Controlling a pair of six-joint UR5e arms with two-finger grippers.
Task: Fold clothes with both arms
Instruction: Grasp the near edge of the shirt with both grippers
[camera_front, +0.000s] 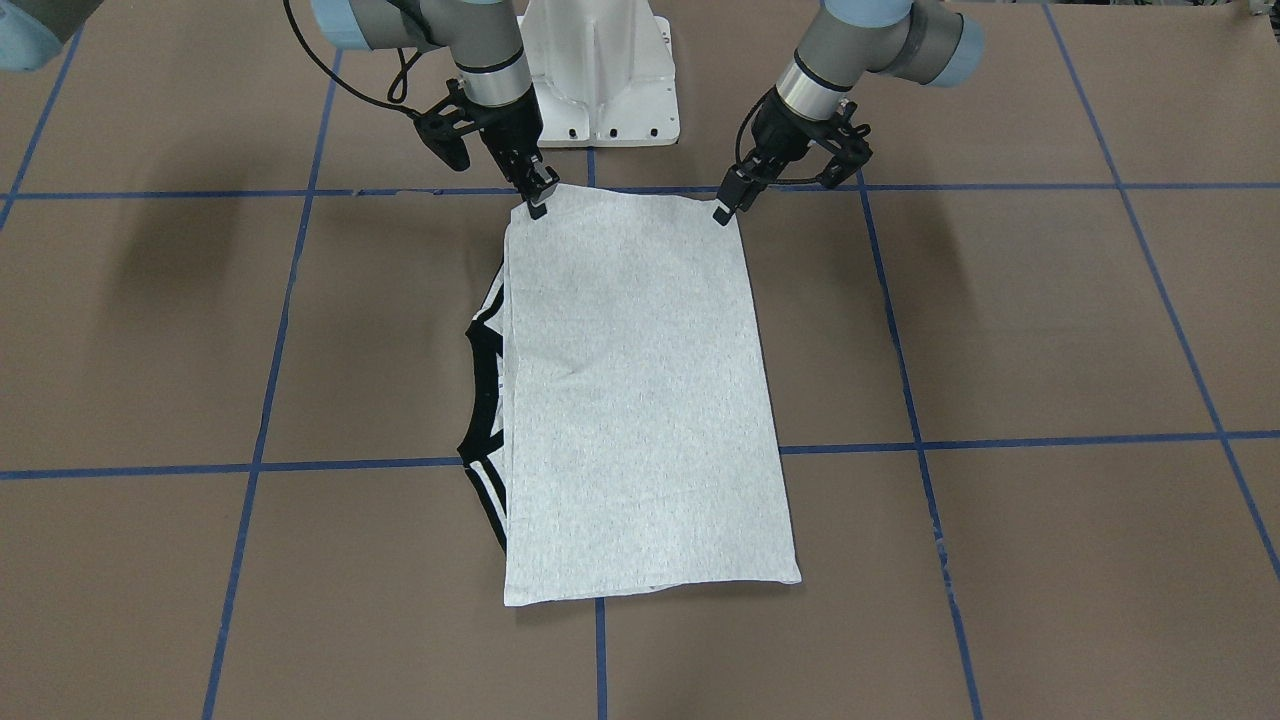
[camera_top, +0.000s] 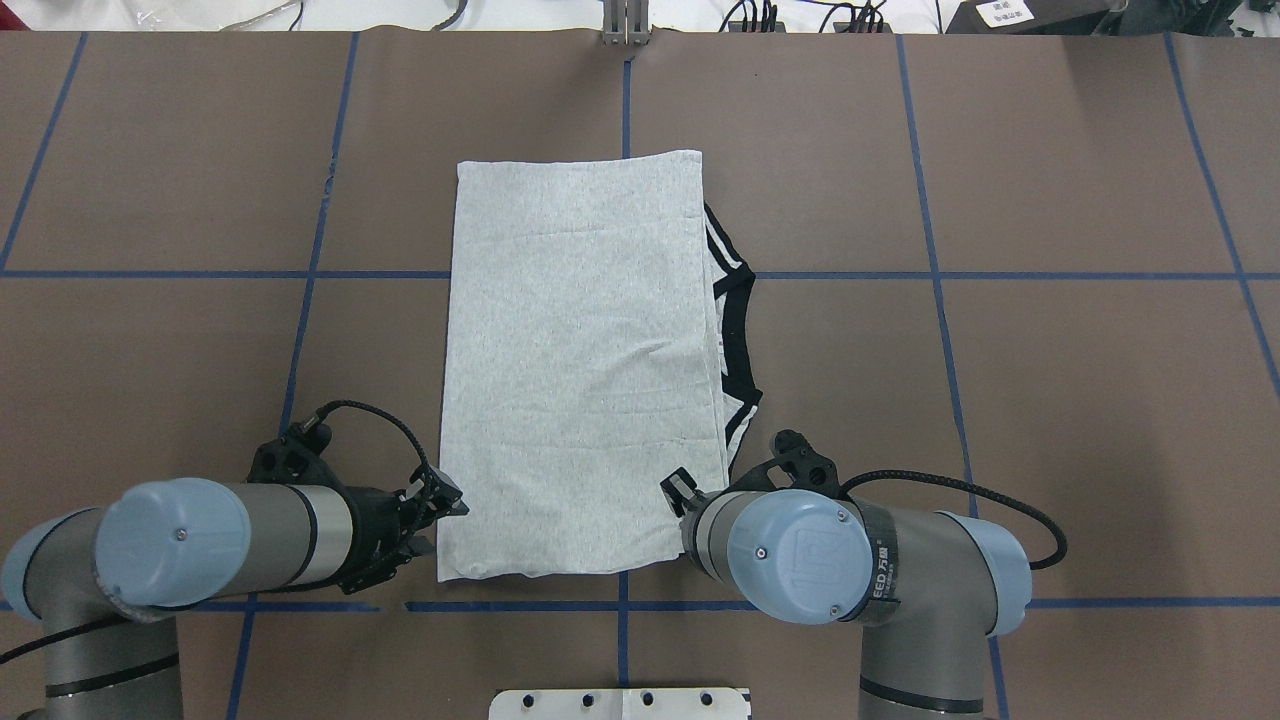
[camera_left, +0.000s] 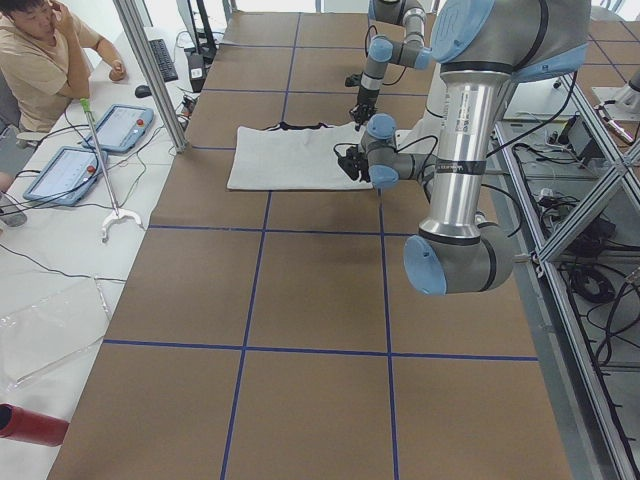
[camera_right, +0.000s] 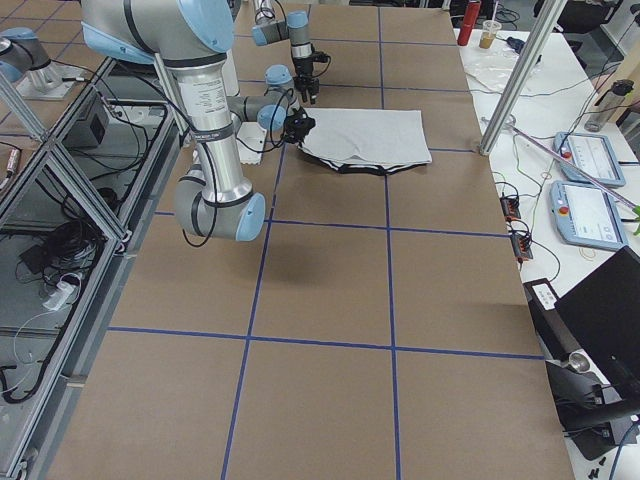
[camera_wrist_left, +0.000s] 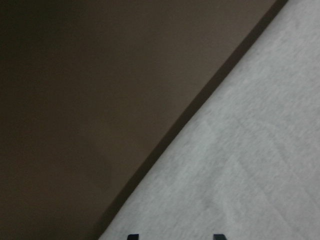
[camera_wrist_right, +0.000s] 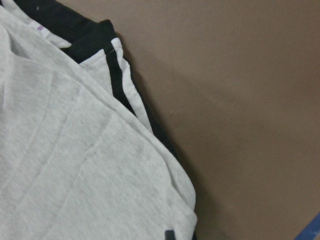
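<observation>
The grey T-shirt (camera_front: 640, 400) (camera_top: 580, 350) lies flat on the table, folded into a long rectangle. Its black collar and stripes (camera_top: 735, 330) peek out along the side by my right arm. My left gripper (camera_front: 722, 212) (camera_top: 440, 520) sits low at the shirt's near corner. In the left wrist view its two fingertips (camera_wrist_left: 132, 236) stand apart over the cloth (camera_wrist_left: 240, 150), so it is open. My right gripper (camera_front: 537, 205) (camera_top: 680, 492) rests at the other near corner. Only one fingertip (camera_wrist_right: 170, 234) shows there, on the cloth (camera_wrist_right: 65, 165), but the gripper is closed on the shirt.
The white pedestal base (camera_front: 600, 80) stands just behind both grippers. Blue tape lines (camera_front: 600, 650) grid the brown table. A person (camera_left: 40, 60) sits past the far edge beside tablets (camera_left: 125, 125) and a metal post (camera_left: 150, 75).
</observation>
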